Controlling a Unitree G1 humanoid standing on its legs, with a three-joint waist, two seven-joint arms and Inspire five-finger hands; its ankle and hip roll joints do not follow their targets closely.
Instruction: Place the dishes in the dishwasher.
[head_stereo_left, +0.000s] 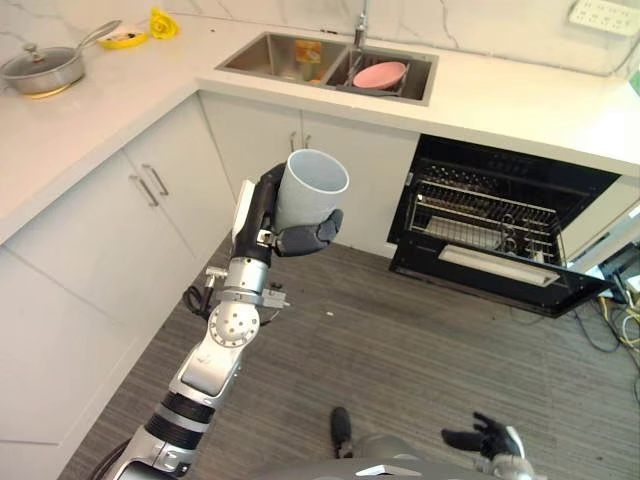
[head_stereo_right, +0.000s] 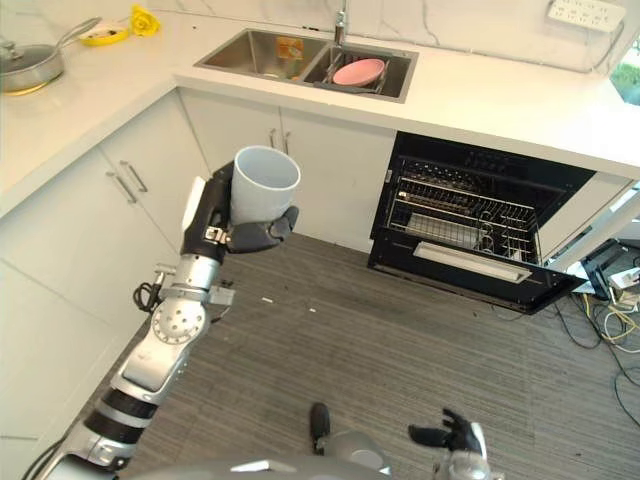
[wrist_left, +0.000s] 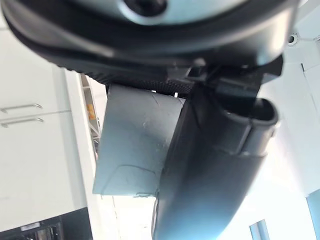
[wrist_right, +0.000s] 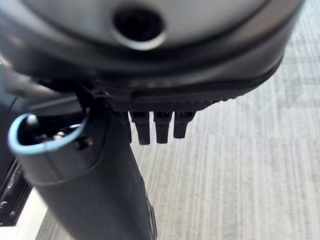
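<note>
My left hand (head_stereo_left: 300, 236) is raised in front of the white cabinets, its fingers and thumb curled round a pale grey cup (head_stereo_left: 310, 190) held upright with its mouth up; the cup (wrist_left: 135, 150) also fills the space past the thumb in the left wrist view. To the right the dishwasher (head_stereo_left: 500, 225) stands open under the counter, its wire rack (head_stereo_left: 480, 215) pulled partly out behind the upright drawer front. A pink bowl (head_stereo_left: 380, 74) lies in the right basin of the sink (head_stereo_left: 262, 52). My right hand (head_stereo_left: 483, 437) hangs low over the floor with relaxed fingers.
A lidded pan (head_stereo_left: 42, 70) and yellow items (head_stereo_left: 140, 30) sit on the left counter. A wall socket (head_stereo_left: 604, 15) is at the back right. Cables (head_stereo_left: 615, 320) lie on the floor right of the dishwasher drawer. Grey plank floor (head_stereo_left: 400, 360) spreads before the cabinets.
</note>
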